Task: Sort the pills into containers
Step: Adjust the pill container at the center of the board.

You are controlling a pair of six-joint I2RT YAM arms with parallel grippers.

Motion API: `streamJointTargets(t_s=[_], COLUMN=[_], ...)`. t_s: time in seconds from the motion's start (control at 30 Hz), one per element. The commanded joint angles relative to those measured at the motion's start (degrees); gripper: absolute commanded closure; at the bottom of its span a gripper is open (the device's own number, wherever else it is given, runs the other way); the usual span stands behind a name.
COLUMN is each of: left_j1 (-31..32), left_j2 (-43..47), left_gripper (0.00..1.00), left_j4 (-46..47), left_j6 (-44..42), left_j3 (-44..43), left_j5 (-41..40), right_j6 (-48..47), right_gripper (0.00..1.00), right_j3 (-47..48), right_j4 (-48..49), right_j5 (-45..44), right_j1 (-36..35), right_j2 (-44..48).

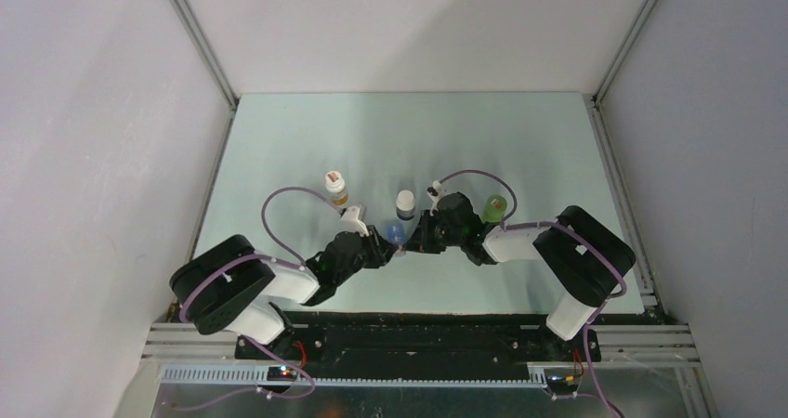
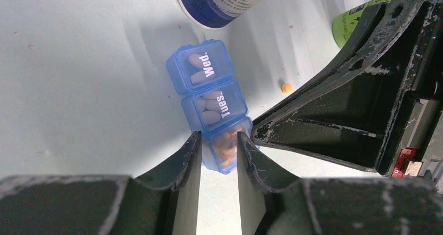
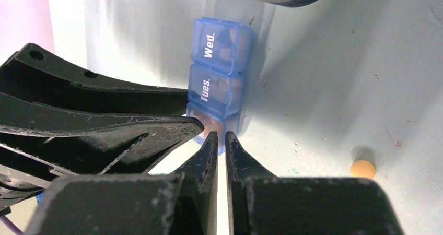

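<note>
pill box [image 2: 211, 96] on the counter [image 2: 78, 89] has its end compartment pinched by the left end effector [image 2: 218, 141], seemingly to steady it while the right end effector [image 3: 220, 138], closed to a slit, addresses its lid.

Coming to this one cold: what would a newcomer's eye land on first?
Both grippers meet at one end of the small blue pill box: the left gripper clasps its end compartment, which holds orange pills, and the right gripper is shut at its edge. One loose pill lies on the table beside it.
</note>
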State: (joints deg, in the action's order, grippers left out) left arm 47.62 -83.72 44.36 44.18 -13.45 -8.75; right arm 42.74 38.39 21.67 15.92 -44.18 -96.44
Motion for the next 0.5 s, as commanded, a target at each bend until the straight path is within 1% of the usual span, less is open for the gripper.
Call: streamJointTargets(t_s=[0.0, 0.03, 0.17, 0.27, 0.47], left_j1=[0.3, 0.3, 0.3, 0.4, 0.6], left_j2=[-3.1, -3.8, -6.8, -8.6, -8.8], left_gripper=[0.75, 0.75, 0.82, 0.87, 0.91], left_j4=[-2.7, -2.0, 2.8, 5.2, 5.1], left_j6=[1.7, 2.0, 3.7, 4.6, 4.8], left_j3=[3.0, 3.5, 4.8, 5.4, 5.3], left_j5=[0.8, 1.1, 2.2, 2.2, 1.5], right_j6=[0.5, 0.8, 1.1, 1.4, 2.7], right_gripper=[0.94, 0.95, 1.00, 1.00, 1.00], right_j3=[1.1, 1.0, 0.9, 0.1, -1.7], right_j4=[1.0, 1.2, 2.1, 3.3, 6.4], right_j5=[-0.1, 0.3, 0.9, 0.9, 0.6], right_j1=[-0.9, -1.0, -1.5, -2.0, -2.5], right_j2=[-2.8, -3.2, -4.6, -5.2, -7.1])
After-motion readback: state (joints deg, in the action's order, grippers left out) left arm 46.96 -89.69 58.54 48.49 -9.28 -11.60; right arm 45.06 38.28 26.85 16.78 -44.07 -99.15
